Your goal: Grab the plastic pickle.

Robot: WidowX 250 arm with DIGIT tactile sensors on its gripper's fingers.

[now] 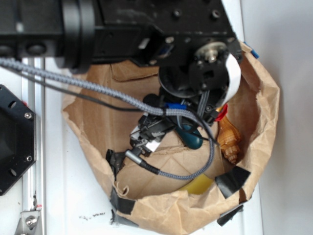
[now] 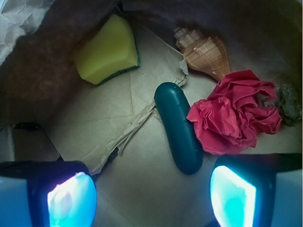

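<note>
Exterior view shows the robot arm [image 1: 161, 29] reaching down into a brown paper bag [image 1: 266, 112] that stands open on a white table [image 1: 73, 196], its rim patched with black tape. From here the arm and its grey cable hide most of the inside; only a bit of the teal pickle shows under the wrist.

The wrist view tells more. On the creased floor of the bag lie 5 things. Going by size: the red paper, crumpled at the right; the yellow sponge [image 2: 106, 49] at the far left corner; the plastic pickle [image 2: 177, 127], lying flat near the middle, its long side touching the paper; the spiral seashell [image 2: 206, 52] just beyond the paper; and a grey-green fuzzy thing at the far right.

The gripper [image 2: 151, 194] hangs above the floor with its jaws spread wide and holding nothing. The pickle sits toward the right pad [image 2: 232, 196], not centred.

I'd say the approach is nearly done. To do it well, shift right until the pickle is centred, turn so the pads close across its narrow width, and keep the right pad from snagging the paper's folds. The glossy skin may slip, so grip mid-body.
</note>
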